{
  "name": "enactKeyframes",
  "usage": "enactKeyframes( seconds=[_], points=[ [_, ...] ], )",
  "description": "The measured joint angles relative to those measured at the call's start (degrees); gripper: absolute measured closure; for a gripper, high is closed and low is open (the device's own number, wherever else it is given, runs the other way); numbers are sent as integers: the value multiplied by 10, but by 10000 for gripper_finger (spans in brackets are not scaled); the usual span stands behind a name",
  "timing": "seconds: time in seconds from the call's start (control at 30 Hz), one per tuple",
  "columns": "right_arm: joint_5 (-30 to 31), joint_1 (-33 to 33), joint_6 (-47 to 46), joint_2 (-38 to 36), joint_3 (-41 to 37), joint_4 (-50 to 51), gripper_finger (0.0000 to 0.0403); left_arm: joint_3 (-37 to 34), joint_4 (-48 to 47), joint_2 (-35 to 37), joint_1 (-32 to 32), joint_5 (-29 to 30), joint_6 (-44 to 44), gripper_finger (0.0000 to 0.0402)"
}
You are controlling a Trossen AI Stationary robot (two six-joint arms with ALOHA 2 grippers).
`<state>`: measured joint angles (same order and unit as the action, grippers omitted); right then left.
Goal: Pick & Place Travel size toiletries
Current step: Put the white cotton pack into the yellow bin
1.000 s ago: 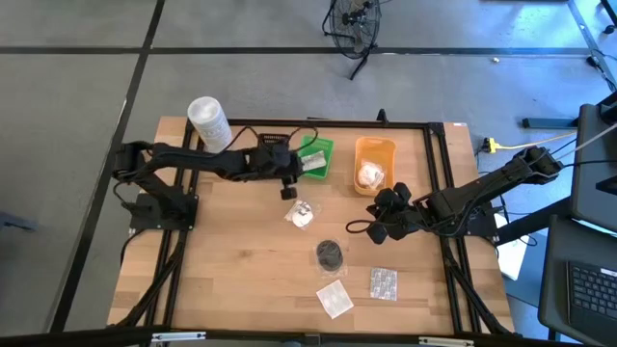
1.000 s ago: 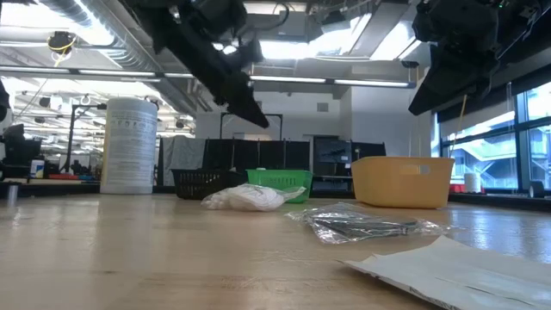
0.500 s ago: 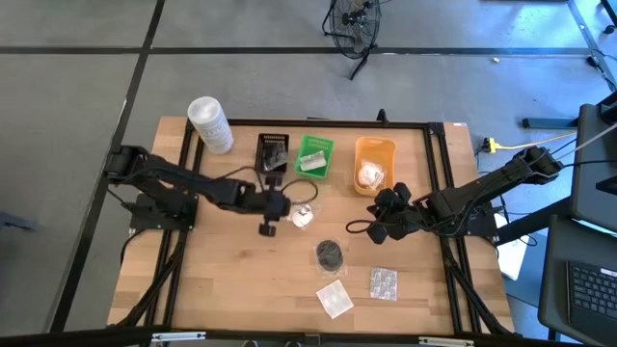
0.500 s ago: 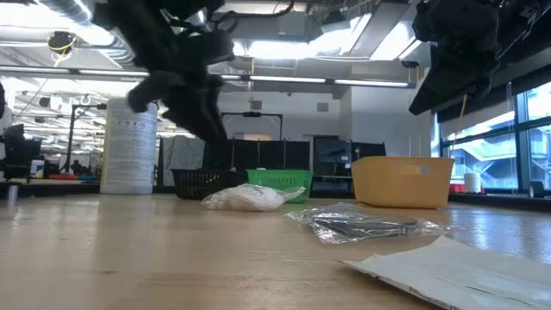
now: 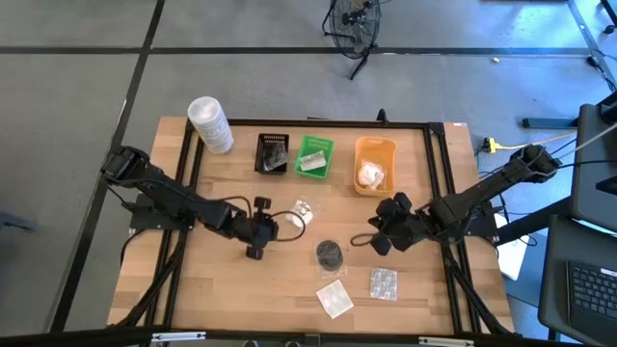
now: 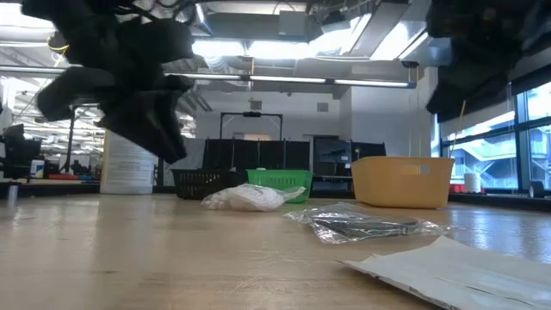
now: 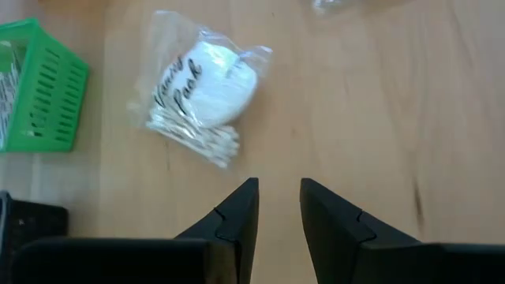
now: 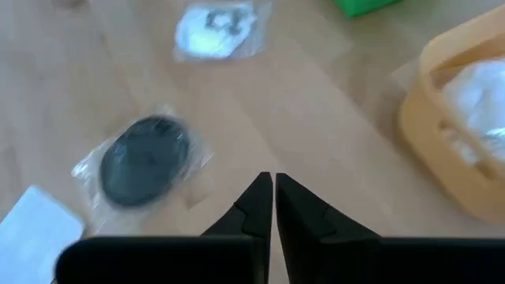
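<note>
A wooden surface [image 5: 212,289] seen from above, described around the black round pad [image 5: 330,254] lying near its middle. Far to the upper left of the pad stands a tall white tub [image 5: 209,123] at the surface's corner. The left gripper [image 5: 255,234] hovers left of the pad, its jaws a narrow gap apart and holding nothing. Just up and left of the pad lies a clear-wrapped bundle of cotton swabs and white pads [image 7: 201,99], resting apart from the left gripper. Beyond the pad, along the far edge, sit a black tray [image 5: 273,153], a green tray [image 5: 315,156] and an orange tray [image 5: 375,164] holding a white wrapped bundle [image 5: 370,174]. Below the pad lies a flat white sachet [image 5: 335,298], and beside that a blister pack [image 5: 383,282]. The right gripper [image 5: 385,231] hangs right of the pad, jaws pressed together, empty.
</note>
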<state>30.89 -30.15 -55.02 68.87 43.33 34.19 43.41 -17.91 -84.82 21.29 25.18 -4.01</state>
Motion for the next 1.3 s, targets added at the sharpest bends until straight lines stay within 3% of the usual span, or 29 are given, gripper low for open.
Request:
enactKeyframes(
  seconds=[0.23,0.47,0.67,0.9,1.13,1.2,1.3],
  points=[
    [53,-38,-1,45,0,-34,399,-8,25,0,54,43,-28,311],
    [68,-45,-21,86,0,-71,379,-8,81,0,56,104,106,311],
    [84,-46,-74,99,0,-77,376,-8,131,0,22,108,219,307],
    [136,-50,-80,101,0,-78,396,-8,135,0,-27,95,319,262],
    [165,-51,-62,101,0,-78,387,-8,143,0,-88,76,261,219],
    [167,-51,-48,101,0,-78,381,-8,138,0,-107,47,245,214],
    [167,-50,-33,101,0,-78,378,-8,123,0,-132,-40,229,210]
  ],
)
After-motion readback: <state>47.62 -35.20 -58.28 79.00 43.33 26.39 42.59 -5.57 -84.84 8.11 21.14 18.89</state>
